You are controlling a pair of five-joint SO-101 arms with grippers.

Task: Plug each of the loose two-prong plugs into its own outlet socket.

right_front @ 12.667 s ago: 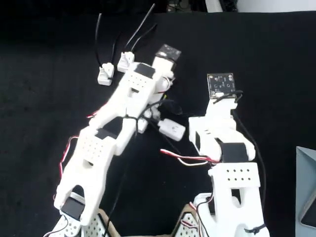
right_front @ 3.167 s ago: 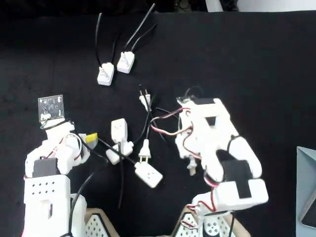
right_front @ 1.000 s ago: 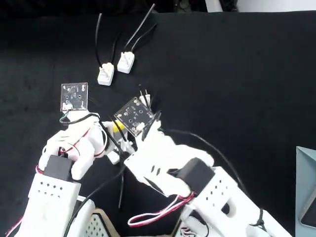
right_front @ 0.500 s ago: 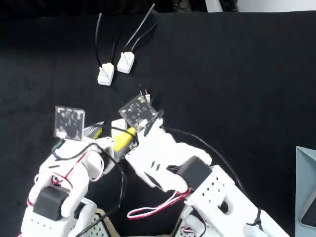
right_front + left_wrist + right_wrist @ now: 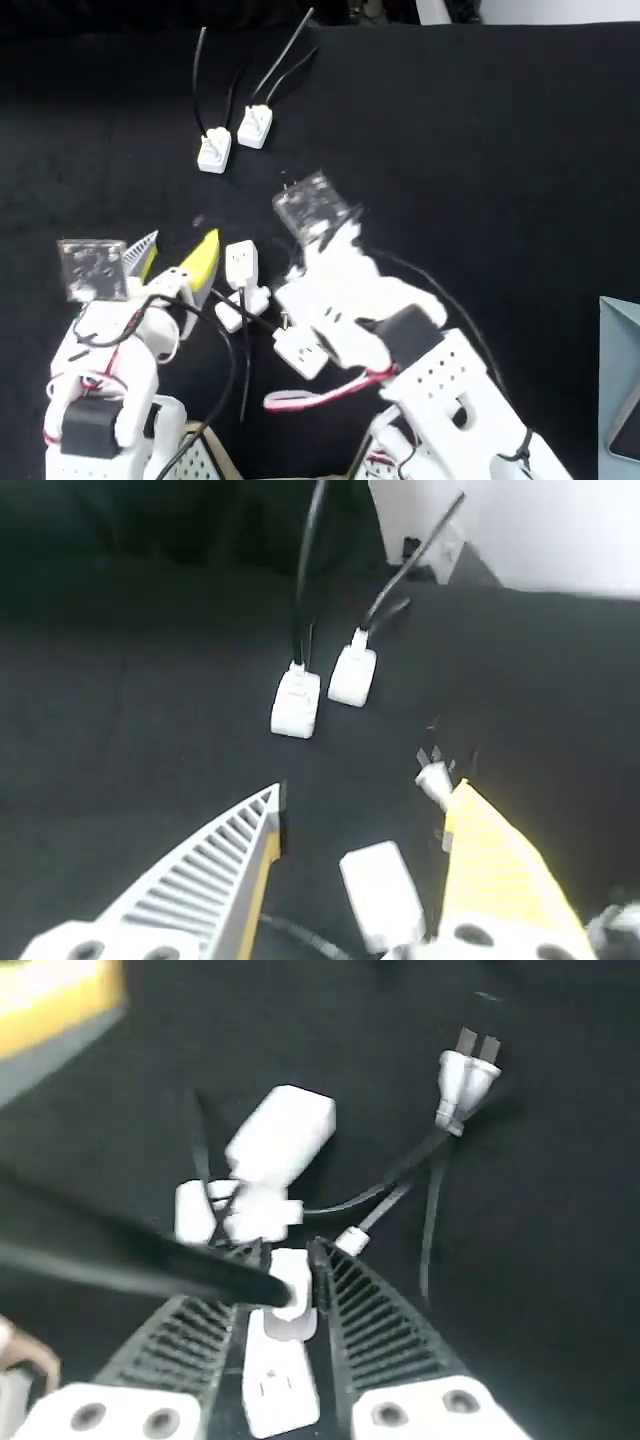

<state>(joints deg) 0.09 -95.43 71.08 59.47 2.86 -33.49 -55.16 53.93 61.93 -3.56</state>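
The right claw (image 5: 287,1252) stands narrow, its two dark fingers shut and empty above a white plug (image 5: 290,1295) on the table. Just behind the fingertips, on the wrist side, lies the socket (image 5: 272,1385), touching or almost touching the plug's end. Plug and socket look to share one long axis, which runs along the claw's own line, so by my judgement the move after gripping the plug is a short push back along that line rather than any sideways shift. Whether the prongs are already partly in is hidden by the fingers.

From above, this socket (image 5: 300,352) sits on the table (image 5: 520,150) near its front edge, about midway along it, under the right arm.

The left claw (image 5: 367,788) hangs wide and empty a little to the left. A second socket (image 5: 380,895) lies between its spread fingers, but the claw is well above it.

Farther toward the back edge lies a loose plug (image 5: 465,1070) with its prongs pointing away from both claws; the right arm is nearer to it.
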